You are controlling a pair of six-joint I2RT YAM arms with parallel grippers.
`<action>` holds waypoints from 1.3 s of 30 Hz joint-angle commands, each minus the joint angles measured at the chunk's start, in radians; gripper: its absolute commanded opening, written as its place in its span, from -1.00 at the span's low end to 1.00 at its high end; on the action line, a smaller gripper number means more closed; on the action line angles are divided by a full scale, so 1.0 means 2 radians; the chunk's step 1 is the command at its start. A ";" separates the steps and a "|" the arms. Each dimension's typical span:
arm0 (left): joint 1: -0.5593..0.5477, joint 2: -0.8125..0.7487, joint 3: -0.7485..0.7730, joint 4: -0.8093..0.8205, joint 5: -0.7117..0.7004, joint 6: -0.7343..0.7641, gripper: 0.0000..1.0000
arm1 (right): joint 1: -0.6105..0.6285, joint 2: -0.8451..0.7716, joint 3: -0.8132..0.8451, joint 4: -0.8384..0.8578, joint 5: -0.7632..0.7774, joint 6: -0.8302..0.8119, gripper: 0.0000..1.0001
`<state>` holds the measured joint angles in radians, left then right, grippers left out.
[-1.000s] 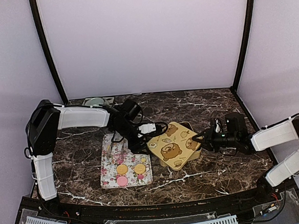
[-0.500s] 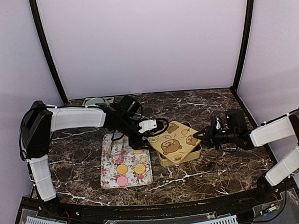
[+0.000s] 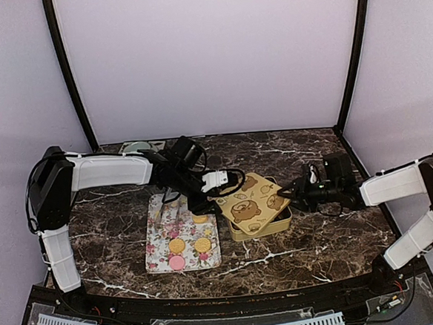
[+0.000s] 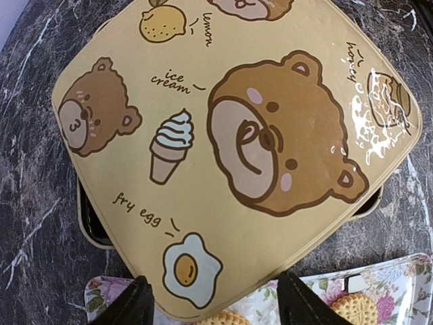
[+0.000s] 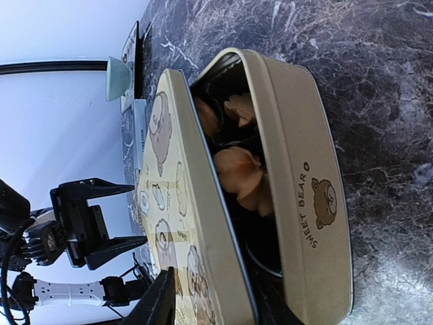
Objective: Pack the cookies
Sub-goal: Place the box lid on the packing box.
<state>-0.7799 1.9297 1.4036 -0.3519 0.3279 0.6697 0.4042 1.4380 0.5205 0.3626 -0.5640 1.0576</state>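
Above the desk (image 3: 318,237), overhead view: left pincer (image 3: 202,202) hangs at the left corner of the bear-printed lid (image 3: 251,205), which lies askew on the gold tin (image 3: 273,225). The right pincer (image 3: 291,194) meets the opposite corner. Loose cookies (image 3: 177,245) lie on the floral tray (image 3: 157,245), just nearward of the left pincer.

Left wrist view: jaws stand well apart and hold nothing, with the lid's corner just ahead between them and two cookies just beneath.

Right wrist view: the lid's raised edge runs between the jaws; whether they pinch it cannot be told. Beyond them brown shapes (image 5: 237,172) fill the tin.

Judged handling: each cookie is light, stiff but brittle, and lies flat, so a gentle pinch across its rim suits best.
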 commanded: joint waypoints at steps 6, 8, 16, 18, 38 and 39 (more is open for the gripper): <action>-0.003 0.001 0.005 0.005 0.000 0.002 0.30 | -0.013 -0.012 0.022 -0.081 0.011 -0.073 0.13; -0.003 0.002 0.005 0.006 -0.001 0.002 0.30 | -0.013 -0.021 0.031 -0.111 0.020 -0.093 0.21; -0.003 0.005 0.007 0.007 -0.002 0.007 0.30 | -0.014 -0.036 0.102 -0.280 0.099 -0.204 0.27; -0.003 0.005 0.008 0.005 -0.003 0.009 0.30 | -0.014 -0.040 0.123 -0.311 0.121 -0.225 0.26; -0.006 0.002 0.002 0.012 -0.022 0.037 0.31 | 0.085 0.063 0.219 -0.308 0.238 -0.246 -0.21; -0.006 0.002 0.001 0.014 -0.024 0.038 0.31 | 0.086 0.055 0.213 -0.305 0.240 -0.244 -0.23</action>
<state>-0.7845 1.9373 1.4040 -0.3370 0.3023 0.7193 0.5594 1.6192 0.9920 -0.2710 -0.1417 0.5575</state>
